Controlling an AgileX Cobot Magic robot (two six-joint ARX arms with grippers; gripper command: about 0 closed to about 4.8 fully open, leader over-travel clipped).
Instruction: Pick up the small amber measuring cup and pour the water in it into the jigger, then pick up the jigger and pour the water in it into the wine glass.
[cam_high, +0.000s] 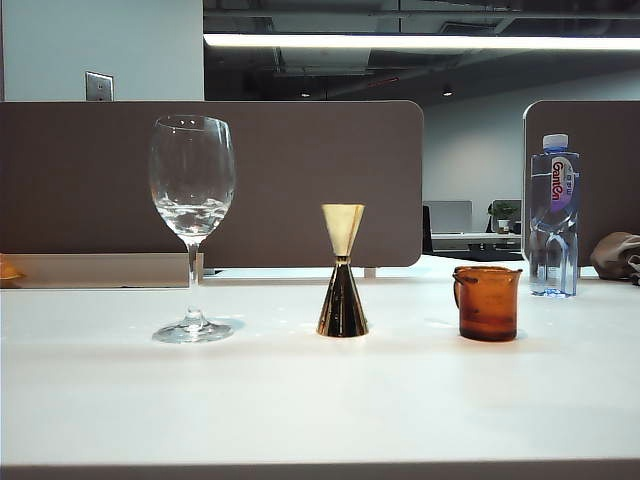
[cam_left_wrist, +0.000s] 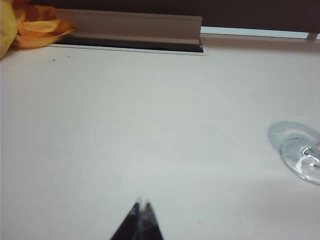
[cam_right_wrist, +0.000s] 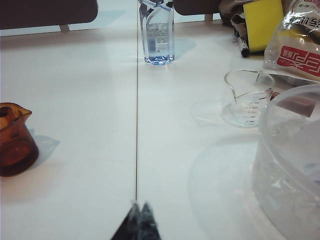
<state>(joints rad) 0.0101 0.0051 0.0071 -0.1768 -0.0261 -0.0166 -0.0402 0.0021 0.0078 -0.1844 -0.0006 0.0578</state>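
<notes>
Across the middle of your exterior view, three vessels stand apart in a row on the white table (cam_high: 320, 410). The tall clear stemmed wine glass (cam_high: 192, 225) is at left. The shiny gold hourglass-shaped metal jigger (cam_high: 343, 271) stands upright at centre. The small translucent amber-brown measuring cup (cam_high: 487, 302) with its side handle is at right. A clear plastic water bottle (cam_high: 554, 215) stands behind the cup at the far right.

Neither arm shows in that view. In your left wrist view the left gripper (cam_left_wrist: 140, 206) has its dark fingertips pressed together, gripping nothing, over bare table. Only the wine glass's round foot (cam_left_wrist: 301, 158) shows, well apart from it at the frame's right edge.

In your right wrist view the right gripper (cam_right_wrist: 140, 206) is likewise closed and empty. The amber cup (cam_right_wrist: 15, 140) sits well apart from it at the left edge, and a clear beaker (cam_right_wrist: 247, 97) and a clear plastic tub (cam_right_wrist: 290, 160) fill the right side.
</notes>
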